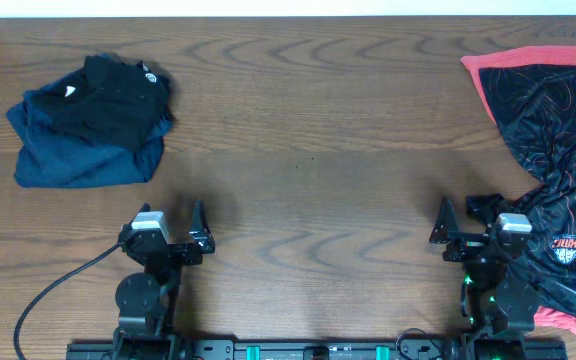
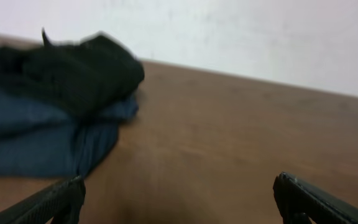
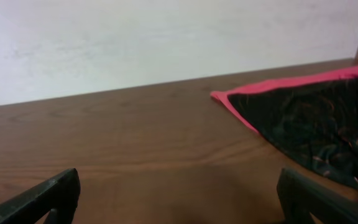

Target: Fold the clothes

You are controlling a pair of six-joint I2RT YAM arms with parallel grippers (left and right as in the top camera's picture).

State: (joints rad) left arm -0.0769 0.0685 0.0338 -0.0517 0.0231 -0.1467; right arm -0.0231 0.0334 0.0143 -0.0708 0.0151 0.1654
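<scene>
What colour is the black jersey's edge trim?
Coral-red trim on the jersey; clearest in the right wrist view.

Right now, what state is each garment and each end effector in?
black jersey, unfolded, lying rumpled at the right of the table, coral-red trim showing.
navy and black garments, heaped together at far left, black on navy.
left end effector, open, holding nothing.
right end effector, open, holding nothing, close to the jersey.

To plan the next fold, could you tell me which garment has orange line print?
The black jersey with coral-red trim, far right; the navy-and-black pile lacks it.
</scene>
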